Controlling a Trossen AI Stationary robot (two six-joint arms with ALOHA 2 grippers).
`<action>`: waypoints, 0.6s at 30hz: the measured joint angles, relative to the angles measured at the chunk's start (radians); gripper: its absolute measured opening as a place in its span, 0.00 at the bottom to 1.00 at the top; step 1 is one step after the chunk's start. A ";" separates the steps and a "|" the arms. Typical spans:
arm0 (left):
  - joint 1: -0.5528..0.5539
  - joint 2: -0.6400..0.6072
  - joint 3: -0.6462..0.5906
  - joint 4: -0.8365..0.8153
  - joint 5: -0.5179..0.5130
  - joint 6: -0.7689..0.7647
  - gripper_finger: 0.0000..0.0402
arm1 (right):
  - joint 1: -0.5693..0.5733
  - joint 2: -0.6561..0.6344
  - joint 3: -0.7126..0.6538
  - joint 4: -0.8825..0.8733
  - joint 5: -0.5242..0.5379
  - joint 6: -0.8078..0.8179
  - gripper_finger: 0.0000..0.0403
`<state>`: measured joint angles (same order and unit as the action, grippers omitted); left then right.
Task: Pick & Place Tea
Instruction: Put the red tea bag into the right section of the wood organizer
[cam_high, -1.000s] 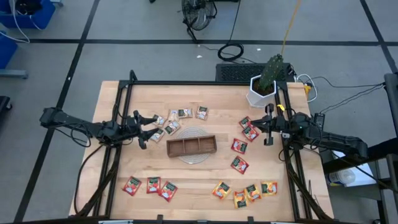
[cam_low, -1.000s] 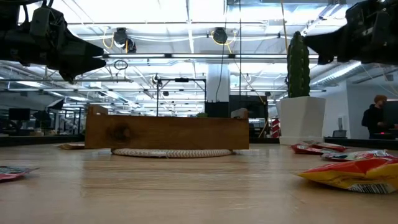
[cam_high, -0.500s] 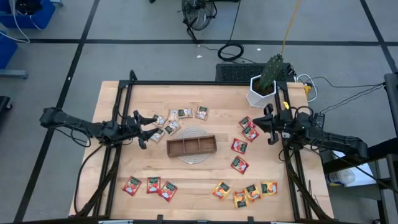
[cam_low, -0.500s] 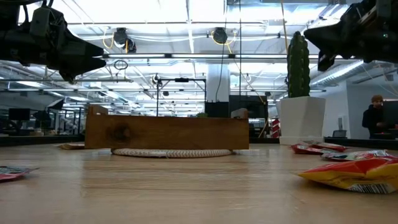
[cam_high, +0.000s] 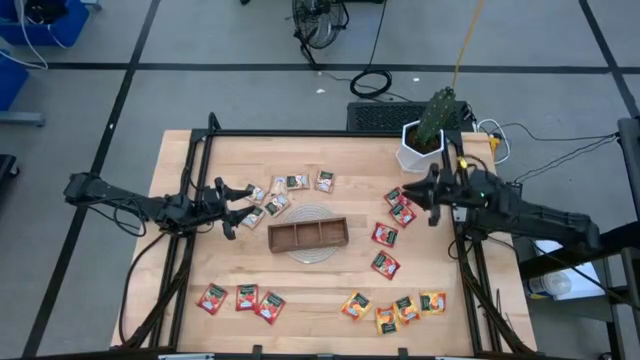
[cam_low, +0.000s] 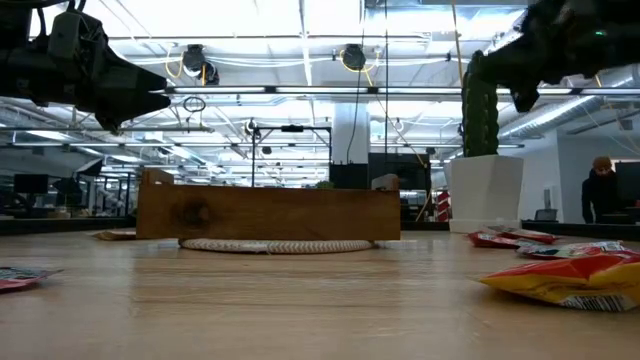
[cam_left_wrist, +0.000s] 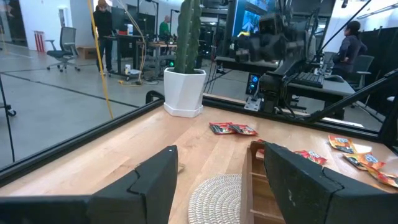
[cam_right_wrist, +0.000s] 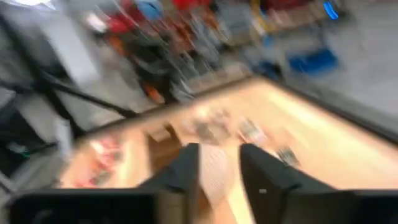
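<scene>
The tea sachets lie flat on the table in groups: pale beige ones (cam_high: 283, 190) at the far left, red ones (cam_high: 400, 208) on the right, more red ones (cam_high: 241, 298) at the near left, and orange-yellow ones (cam_high: 395, 308) at the near right. My left gripper (cam_high: 232, 207) hangs open above the table beside the beige sachets. My right gripper (cam_high: 431, 196) is opening in the air just right of the red sachets. The brown tray (cam_high: 308, 236) stands on a round woven mat (cam_high: 312, 214).
A cactus in a white pot (cam_high: 421, 146) stands at the far right corner, close behind my right arm. Black frame rails (cam_high: 300, 134) run along the table's far and side edges. Bare wood lies between the tray and the near sachets. A person (cam_low: 600, 190) is in the room beyond.
My right gripper has drifted a little toward the table's left and far edge, nearer the red sachets, staying in the air and opening; its wrist view is smeared by motion. The sachets and the tray have stayed where they were.
</scene>
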<state>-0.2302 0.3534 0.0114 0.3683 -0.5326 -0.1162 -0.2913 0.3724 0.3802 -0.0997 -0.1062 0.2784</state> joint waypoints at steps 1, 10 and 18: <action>0.000 0.000 0.000 0.000 0.000 0.000 0.60 | 0.001 0.058 0.032 -0.054 0.017 0.000 0.36; 0.000 0.000 0.000 0.001 0.000 0.000 0.60 | 0.017 0.613 0.348 -0.517 0.058 0.117 0.68; 0.000 0.000 0.000 0.002 0.000 0.000 0.60 | 0.021 0.875 0.378 -0.687 0.055 0.323 0.64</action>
<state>-0.2306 0.3531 0.0113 0.3698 -0.5323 -0.1162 -0.2707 1.2474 0.7580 -0.7866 -0.0517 0.6014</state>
